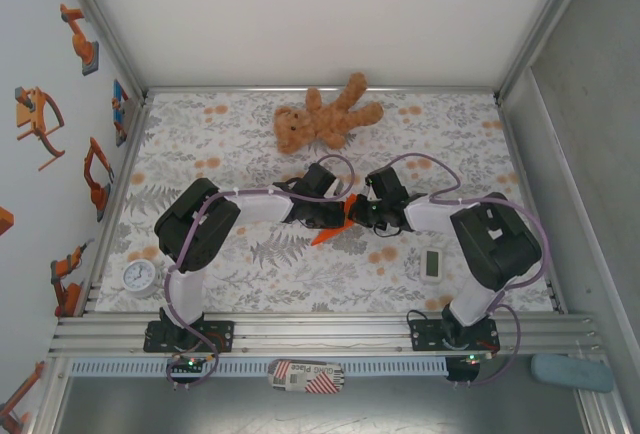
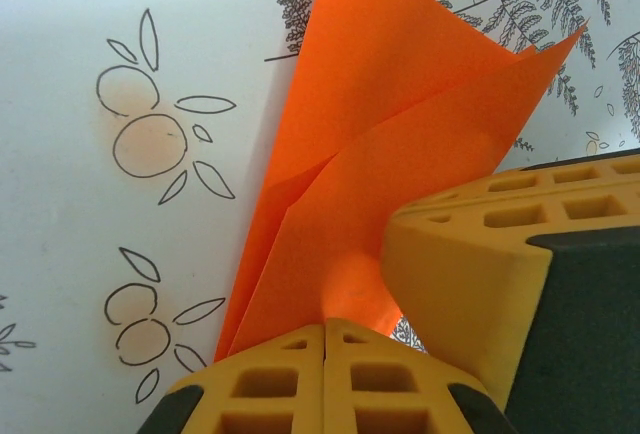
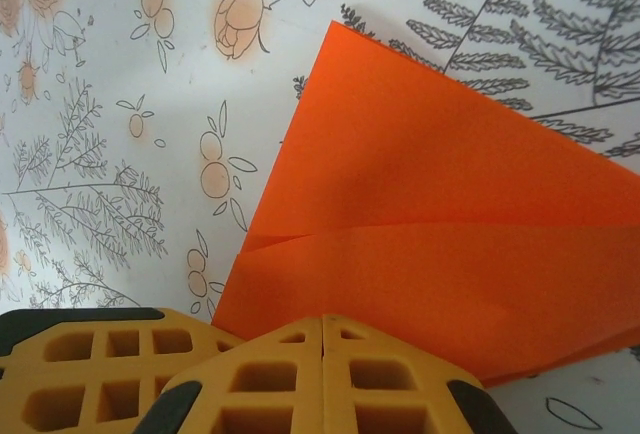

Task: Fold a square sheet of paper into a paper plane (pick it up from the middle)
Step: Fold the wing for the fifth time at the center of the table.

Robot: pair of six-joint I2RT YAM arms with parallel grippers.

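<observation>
Both arms bend inward from the desk's [image 1: 300, 284] near edge, elbows flared out, wrists meeting mid-desk. The left claw [image 1: 338, 216] and the right claw [image 1: 360, 212] sit side by side (nearly touching), each pinched shut on the orange paper [image 2: 400, 134].

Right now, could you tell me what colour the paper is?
The paper is plain bright orange, clearest from the right wrist.

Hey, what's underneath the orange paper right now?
The flower-and-fern table cover shows around the orange paper, which the left tool and right tool both pinch. Whatever print lies directly beneath the sheet is covered.
</observation>
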